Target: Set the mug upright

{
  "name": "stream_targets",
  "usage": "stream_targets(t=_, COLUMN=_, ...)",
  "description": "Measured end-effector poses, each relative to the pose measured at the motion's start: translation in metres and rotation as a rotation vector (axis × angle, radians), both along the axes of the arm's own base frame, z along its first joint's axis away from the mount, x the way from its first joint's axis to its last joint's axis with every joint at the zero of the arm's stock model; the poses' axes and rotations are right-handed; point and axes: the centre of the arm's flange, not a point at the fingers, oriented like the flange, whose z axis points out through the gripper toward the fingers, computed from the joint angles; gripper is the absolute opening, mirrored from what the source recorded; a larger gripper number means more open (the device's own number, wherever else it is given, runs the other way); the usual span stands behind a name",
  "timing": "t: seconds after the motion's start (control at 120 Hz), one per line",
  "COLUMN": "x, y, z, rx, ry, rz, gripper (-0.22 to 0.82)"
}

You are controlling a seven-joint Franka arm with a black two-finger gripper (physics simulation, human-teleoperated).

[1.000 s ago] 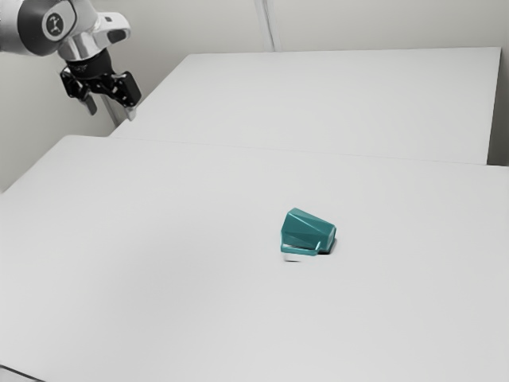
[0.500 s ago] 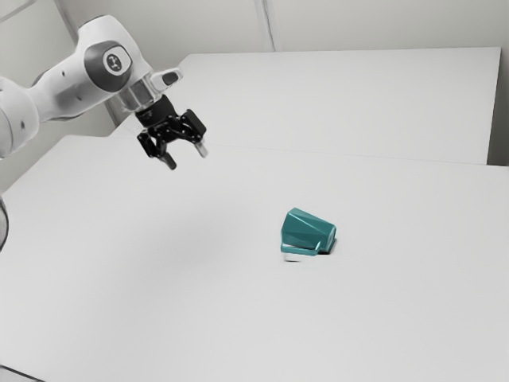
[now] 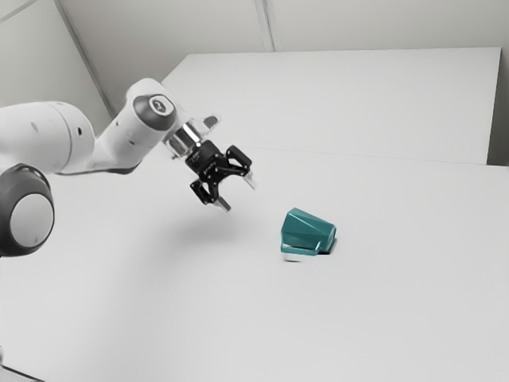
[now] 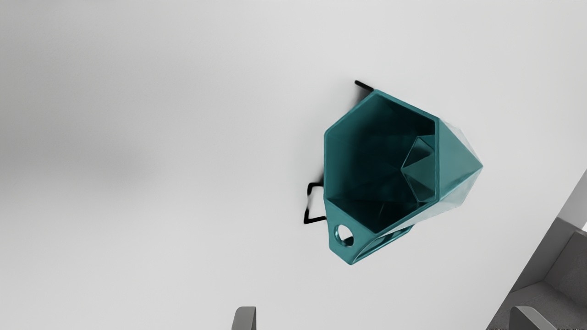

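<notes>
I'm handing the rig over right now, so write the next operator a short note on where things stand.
Gripper: open and empty, above the table, short of the mug on the exterior view's left.
Mug: teal, lying on its side on the table, its mouth facing the gripper's camera; the handle is in that camera's view too.
Done: no grasp yet; the mug is not upright.
Left: approach, grip the mug, turn it onto its base, release.
</notes>
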Motion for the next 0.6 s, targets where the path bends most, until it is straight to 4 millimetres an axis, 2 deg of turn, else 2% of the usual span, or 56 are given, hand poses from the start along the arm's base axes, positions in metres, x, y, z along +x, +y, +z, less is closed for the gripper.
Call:
stream_targets(t=0.1, x=0.004, y=-0.024, z=-0.016, rx=-0.025, ry=0.003, rz=-0.008, gripper=0.60)
stream_targets(t=0.183, x=0.006, y=-0.036, z=-0.030, rx=-0.046, ry=0.012, rz=-0.001, gripper=0.60)
stream_targets(t=0.367, x=0.012, y=-0.049, z=-0.052, rx=-0.067, ry=0.017, rz=0.023, gripper=0.60)
stream_targets(t=0.6, x=0.019, y=-0.076, z=-0.075, rx=-0.095, ry=0.014, rz=0.040, gripper=0.60)
